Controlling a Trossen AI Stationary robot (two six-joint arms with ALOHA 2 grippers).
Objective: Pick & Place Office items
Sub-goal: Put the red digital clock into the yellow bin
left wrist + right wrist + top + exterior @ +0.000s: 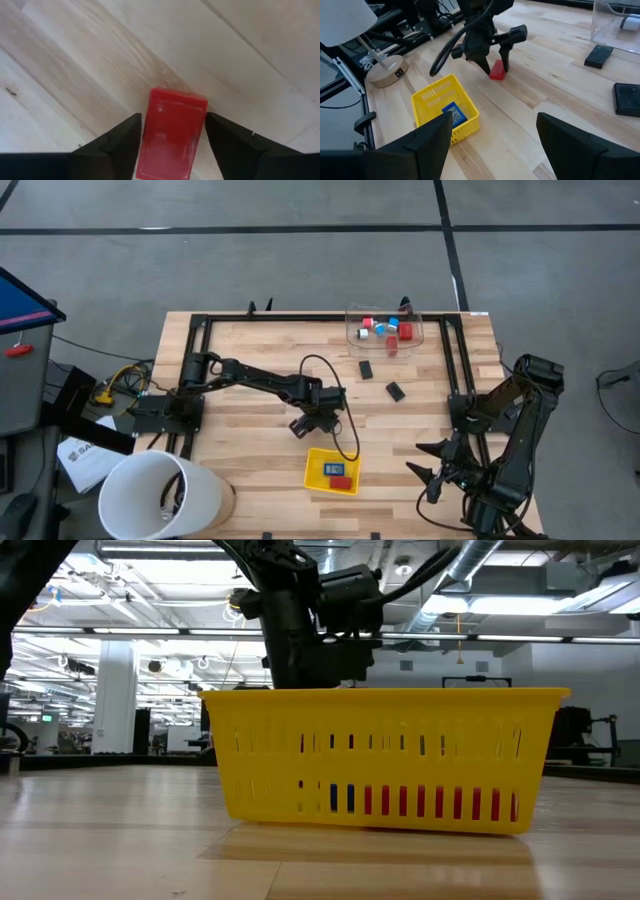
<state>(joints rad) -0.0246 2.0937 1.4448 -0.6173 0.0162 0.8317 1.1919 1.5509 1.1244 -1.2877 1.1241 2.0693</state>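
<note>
The red piece [172, 134] lies on the worktop [75, 75] between the left tool's [172, 145] spread, not clenched fingers; the arm reaches downward.

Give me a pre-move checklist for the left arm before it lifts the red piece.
1. Small red rectangular block sits between the left claw's fingers: ok.
2. Fingers pressed firmly on the block: cannot tell; they flank it closely in the left wrist view.
3. Block flat on the wooden table: ok.
4. Square yellow slotted plastic tray has room: ok; it holds only a blue piece and a red piece.
5. Path from block to tray free of items: ok, in the high view.
6. Right claw open and parked at the table's right edge, out of the way: ok.
</note>
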